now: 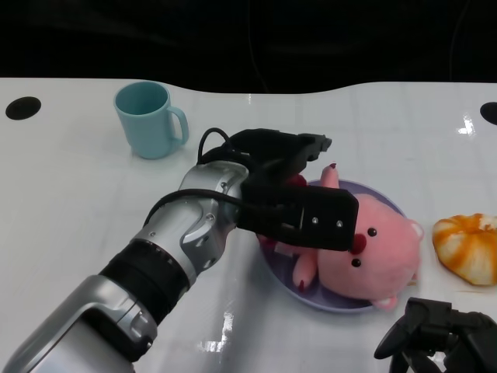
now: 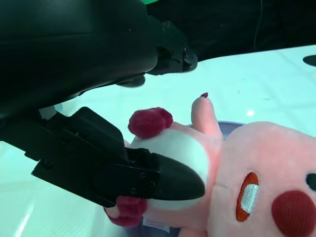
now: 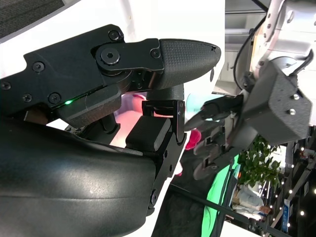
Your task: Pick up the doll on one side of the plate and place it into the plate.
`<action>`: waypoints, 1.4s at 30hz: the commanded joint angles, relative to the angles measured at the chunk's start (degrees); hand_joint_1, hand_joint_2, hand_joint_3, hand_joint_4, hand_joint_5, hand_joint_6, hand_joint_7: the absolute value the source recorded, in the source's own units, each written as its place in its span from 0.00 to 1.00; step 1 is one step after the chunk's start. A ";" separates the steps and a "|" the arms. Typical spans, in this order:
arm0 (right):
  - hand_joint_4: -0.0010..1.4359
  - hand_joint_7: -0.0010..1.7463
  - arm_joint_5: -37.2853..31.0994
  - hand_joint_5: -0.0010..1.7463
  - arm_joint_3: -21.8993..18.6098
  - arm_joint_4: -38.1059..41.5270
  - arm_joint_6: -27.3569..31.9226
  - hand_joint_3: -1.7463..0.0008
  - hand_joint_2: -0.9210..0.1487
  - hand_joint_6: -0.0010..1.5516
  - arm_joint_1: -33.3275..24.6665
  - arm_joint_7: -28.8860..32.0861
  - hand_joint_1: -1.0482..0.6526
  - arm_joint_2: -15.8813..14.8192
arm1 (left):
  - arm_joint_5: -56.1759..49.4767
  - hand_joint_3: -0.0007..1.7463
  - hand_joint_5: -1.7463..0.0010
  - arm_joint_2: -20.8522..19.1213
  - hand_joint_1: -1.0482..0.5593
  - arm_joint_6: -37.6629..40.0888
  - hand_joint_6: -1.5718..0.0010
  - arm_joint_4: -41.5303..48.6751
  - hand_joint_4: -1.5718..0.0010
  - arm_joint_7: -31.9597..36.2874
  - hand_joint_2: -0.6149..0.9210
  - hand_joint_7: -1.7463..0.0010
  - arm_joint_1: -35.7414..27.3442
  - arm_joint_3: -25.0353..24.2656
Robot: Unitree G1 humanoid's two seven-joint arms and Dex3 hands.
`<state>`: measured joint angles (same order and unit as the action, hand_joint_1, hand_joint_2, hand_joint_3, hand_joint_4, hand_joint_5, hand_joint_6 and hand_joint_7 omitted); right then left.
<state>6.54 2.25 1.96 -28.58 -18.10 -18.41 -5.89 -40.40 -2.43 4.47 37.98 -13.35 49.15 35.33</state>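
Observation:
A pink plush doll (image 1: 373,249) with a red nose lies in the lilac plate (image 1: 326,299), its head reaching over the plate's right rim. My left hand (image 1: 291,194) hovers over the doll's body with its fingers spread. In the left wrist view the upper fingers (image 2: 168,49) stand clear of the doll (image 2: 256,177), while the thumb (image 2: 168,180) is in front of its white belly. A strip of the plate (image 2: 232,126) shows behind the doll. My right hand (image 1: 439,338) rests at the table's front right and holds nothing.
A teal mug (image 1: 149,119) stands at the back left. An orange-and-white round item (image 1: 468,246) lies right of the plate. Dark round holes (image 1: 22,107) mark the white table's far corners. In the right wrist view, my left hand (image 3: 256,113) shows beyond my right hand (image 3: 123,98).

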 commanded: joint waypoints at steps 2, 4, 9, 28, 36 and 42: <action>0.63 0.64 1.15 0.83 -0.86 -0.51 0.28 0.75 0.00 0.57 -0.29 -0.20 0.07 -0.81 | -0.26 0.30 1.00 -1.91 0.00 0.41 1.00 -2.51 1.00 -2.11 1.00 1.00 -0.28 -0.15; 0.63 0.65 0.89 0.83 -0.89 -0.56 0.13 0.75 0.00 0.58 -0.31 -0.05 0.06 -0.91 | -0.35 0.30 1.00 -2.51 0.00 0.33 1.00 -3.59 1.00 -2.38 1.00 1.00 -0.68 -0.14; 0.63 0.64 1.11 0.83 -1.09 -0.08 -0.24 0.75 0.00 0.57 -0.05 -0.11 0.07 -1.01 | -0.14 0.31 1.00 -4.65 0.00 -0.09 1.00 -7.75 1.00 -2.81 1.00 1.00 -2.26 -0.78; 0.64 0.63 2.22 0.83 -1.78 0.17 1.16 0.76 0.00 0.57 0.45 -0.89 0.07 -1.30 | 4.47 0.29 0.99 -17.17 0.00 -2.73 0.99 -31.33 0.99 -7.47 1.00 1.00 -16.08 -9.48; 0.63 0.63 2.21 0.83 -1.77 0.36 0.92 0.75 0.00 0.57 0.51 -1.19 0.08 -1.11 | 9.46 0.25 0.97 -20.45 0.06 -7.93 0.97 -38.80 0.95 -5.44 1.00 0.99 -26.33 -15.47; 0.63 0.64 2.09 0.83 -1.55 -0.47 2.03 0.76 0.00 0.58 0.29 -0.76 0.07 -0.81 | 14.43 0.17 0.88 -20.75 0.23 -13.71 0.85 -40.04 0.81 -3.69 1.00 0.95 -32.35 -19.81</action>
<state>8.43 0.98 2.11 -26.93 -17.60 -19.45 -6.49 -26.68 -22.31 -8.05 -1.03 -18.03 17.78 16.73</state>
